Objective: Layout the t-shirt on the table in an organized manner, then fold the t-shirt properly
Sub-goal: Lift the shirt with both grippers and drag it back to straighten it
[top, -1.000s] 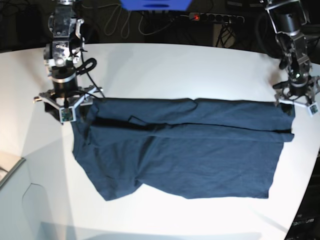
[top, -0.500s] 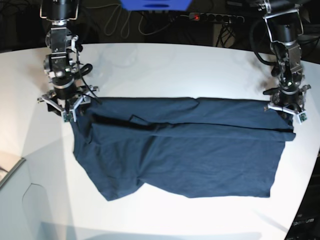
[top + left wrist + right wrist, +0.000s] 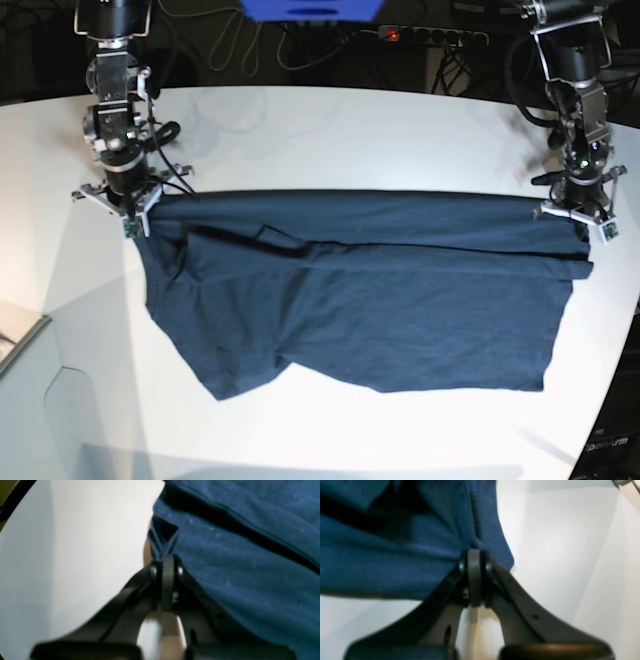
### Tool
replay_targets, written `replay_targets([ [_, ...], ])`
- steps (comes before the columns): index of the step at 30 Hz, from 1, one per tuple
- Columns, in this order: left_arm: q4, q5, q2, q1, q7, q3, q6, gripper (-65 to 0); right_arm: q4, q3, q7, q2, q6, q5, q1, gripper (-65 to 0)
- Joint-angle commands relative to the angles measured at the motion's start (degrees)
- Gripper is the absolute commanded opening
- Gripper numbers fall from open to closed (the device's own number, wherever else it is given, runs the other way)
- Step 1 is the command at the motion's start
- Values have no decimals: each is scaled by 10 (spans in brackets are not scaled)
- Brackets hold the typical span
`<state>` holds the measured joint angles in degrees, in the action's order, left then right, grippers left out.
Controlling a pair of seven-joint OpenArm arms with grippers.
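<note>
The table (image 3: pixel 330 130) spreads wide and white beneath me, its curved far edge running against a dark background of cables. Across its middle lies the t-shirt (image 3: pixel 370 300) — dark navy, stretched sideways between my two arms, its upper edge pulled nearly straight and a long fold line running across the cloth just below that edge. The lower part sags into an uneven hem, dipping lowest toward the base view's left.

My right gripper (image 3: pixel 128 205) stands at the shirt's upper corner on the base view's left; in the right wrist view its jaws are pressed together on a bunched seam of the cloth. My left gripper (image 3: pixel 578 212) pinches the opposite upper corner — in the left wrist view a small folded point of fabric sticks out just past its closed tips.
</note>
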<state>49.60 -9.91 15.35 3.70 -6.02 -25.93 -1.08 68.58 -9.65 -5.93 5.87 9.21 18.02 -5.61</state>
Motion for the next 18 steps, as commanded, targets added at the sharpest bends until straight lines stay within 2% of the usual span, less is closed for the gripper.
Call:
replay_targets([
  [1, 11, 2, 10, 2, 8, -3, 7, -645, 10, -2, -4, 6, -2, 4, -6, -650],
  [5, 51, 2, 10, -23, 6, -4, 7, -646, 43, -3, -4, 14, 2, 3, -34, -650],
  [9, 120, 2, 7, -63, 4, -4, 7, -646, 110, -24, -4, 15, 68, 3, -70, -650],
  [15, 190, 1, 7, -109, 4, -5, 7, -646, 191, -102, -4, -21, 156, 3, -78, -650],
  [18, 203, 1, 7, -116, 4, -5, 7, -646, 212, -123, -4, -30, 188, 3, -76, -650],
])
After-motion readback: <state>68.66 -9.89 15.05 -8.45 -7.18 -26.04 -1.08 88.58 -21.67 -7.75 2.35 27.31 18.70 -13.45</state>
